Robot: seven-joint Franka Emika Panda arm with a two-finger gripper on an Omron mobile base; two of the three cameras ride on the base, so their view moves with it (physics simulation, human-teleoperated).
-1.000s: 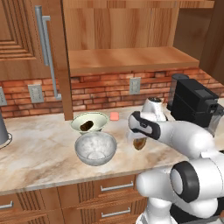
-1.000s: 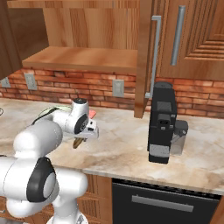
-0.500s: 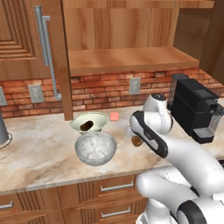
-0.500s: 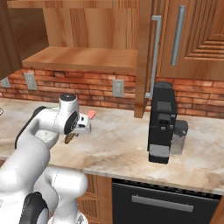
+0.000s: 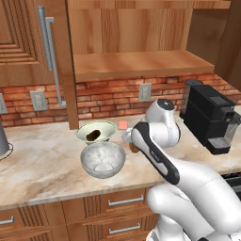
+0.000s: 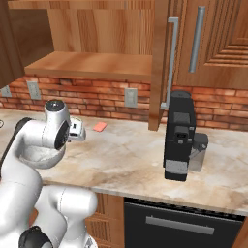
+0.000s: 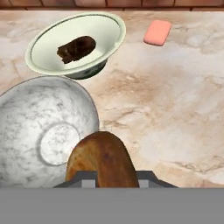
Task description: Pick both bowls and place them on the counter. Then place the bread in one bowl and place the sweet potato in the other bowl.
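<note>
Tan bread between jaws, unlabelled.

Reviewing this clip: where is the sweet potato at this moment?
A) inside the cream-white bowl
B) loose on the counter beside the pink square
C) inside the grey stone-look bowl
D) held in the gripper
A: the dark oblong sweet potato lies inside the cream-white bowl, while the grey bowl is empty and the gripper holds the bread.

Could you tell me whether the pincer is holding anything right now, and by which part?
The pincer holds the bread, clamped at its near end; the exact contact points are hidden.
</note>
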